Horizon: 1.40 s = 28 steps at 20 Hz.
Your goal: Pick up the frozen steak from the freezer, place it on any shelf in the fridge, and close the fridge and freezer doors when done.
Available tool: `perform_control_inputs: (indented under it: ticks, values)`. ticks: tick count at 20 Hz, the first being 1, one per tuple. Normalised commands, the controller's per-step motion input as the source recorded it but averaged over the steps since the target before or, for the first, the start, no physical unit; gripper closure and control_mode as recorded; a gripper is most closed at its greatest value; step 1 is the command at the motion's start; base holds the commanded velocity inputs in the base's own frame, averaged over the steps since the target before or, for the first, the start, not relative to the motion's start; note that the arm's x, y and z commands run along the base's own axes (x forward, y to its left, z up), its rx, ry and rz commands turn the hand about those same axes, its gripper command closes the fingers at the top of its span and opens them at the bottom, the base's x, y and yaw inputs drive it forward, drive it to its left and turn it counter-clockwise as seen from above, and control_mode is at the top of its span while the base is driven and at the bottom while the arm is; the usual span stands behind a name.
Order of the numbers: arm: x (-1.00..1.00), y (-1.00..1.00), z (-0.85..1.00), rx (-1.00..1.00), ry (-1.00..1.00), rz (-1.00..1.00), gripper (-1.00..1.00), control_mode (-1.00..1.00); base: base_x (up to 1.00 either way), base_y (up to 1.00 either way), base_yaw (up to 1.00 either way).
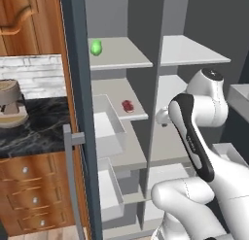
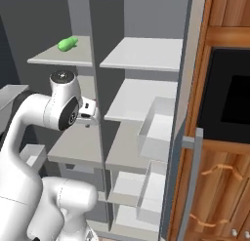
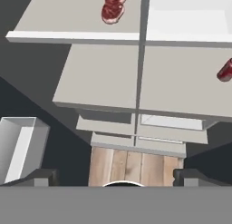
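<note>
- A wooden cabinet (image 1: 29,20) and a dark stone counter (image 1: 34,129) with a grey appliance (image 1: 10,104) on it stand at the far left of the left base view.
- Next comes the open freezer door (image 1: 78,112), slate-grey, seen edge-on, with a vertical grey bar handle (image 1: 70,180) and clear bins (image 1: 108,129) on its inner side.
- Inside the freezer (image 1: 116,54), an elongated green item (image 1: 96,47) sits on the upper shelf.
- The frozen steak (image 1: 128,106), a small dark-red slab, lies flat on the freezer shelf below, near that shelf's front edge. From the hand view the steak (image 3: 113,7) lies on the left-hand shelf, just left of the central divider (image 3: 142,60).
- To the right of the divider is the fridge (image 1: 192,52), with pale grey shelves. In the hand view a red object (image 3: 225,71) is cut off at the right edge on a fridge shelf.
- The white arm (image 1: 194,137) rises in front of the fridge side, its hand by the divider.
- The gripper (image 3: 118,177) hangs empty, away from the steak; its two dark fingertips (image 3: 43,177) stand wide apart at the bottom of the hand view, holding nothing.
- In the right base view the open fridge door (image 2: 188,123) stands at the right.
</note>
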Motion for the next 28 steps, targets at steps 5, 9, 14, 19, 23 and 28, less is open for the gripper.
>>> perform_control_inputs:
  ticks: [5,9,14,19,23,28]
  values:
    - [0.0,0.0,0.0,0.0,0.0,0.0,-1.0,1.0,0.16,0.3,0.0]
    - [0.0,0.0,0.0,0.0,0.0,0.0,-1.0,1.0,0.32,0.27,0.0]
    - [0.0,0.0,0.0,0.0,0.0,0.0,-1.0,1.0,0.4,0.19,0.0]
    - [0.0,0.0,0.0,0.0,0.0,0.0,-1.0,1.0,0.03,0.34,0.0]
    - [0.0,0.0,0.0,0.0,0.0,0.0,-1.0,1.0,0.0,0.41,0.0]
    - [0.33,0.12,-0.04,0.0,-0.01,-0.03,-1.0,-1.0,0.01,0.05,0.0]
